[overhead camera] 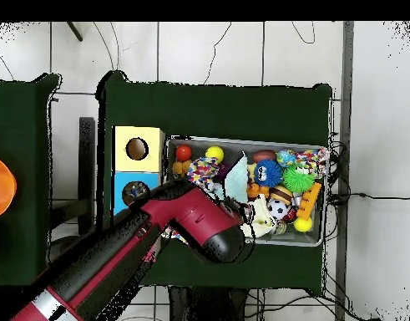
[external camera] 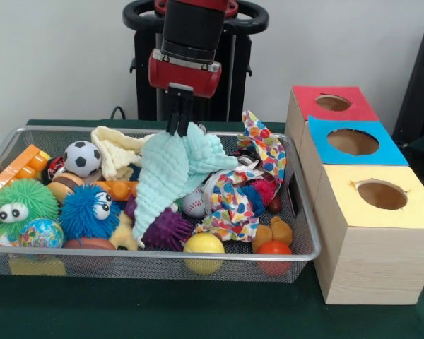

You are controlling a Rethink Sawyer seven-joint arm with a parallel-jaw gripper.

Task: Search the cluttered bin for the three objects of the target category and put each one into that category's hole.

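I see the green table (external camera: 198,311) filling the lower frame in the front view, with the wire-mesh bin (external camera: 300,240) across the left and centre and three wooden boxes (external camera: 371,268) at the right, their red (external camera: 307,111), blue (external camera: 325,152) and yellow (external camera: 353,212) tops each cut with a hole. My red arm (external camera: 191,35) drops in from the top centre, and the claw (external camera: 179,127) is pressed together on the top edge of a pale mint cloth (external camera: 173,173), which hangs from it in folds over the middle of the pile. I judge I am lifting it clear because it covers what lies beneath. No crushed clear bottles with blue labels show anywhere yet; they are probably buried under the cloths and toys. Around the cloth sit a patterned cloth (external camera: 233,205), a cream cloth (external camera: 116,152), fuzzy green (external camera: 21,201) and blue (external camera: 85,210) creatures, a soccer ball (external camera: 82,157) and a yellow ball (external camera: 203,247).
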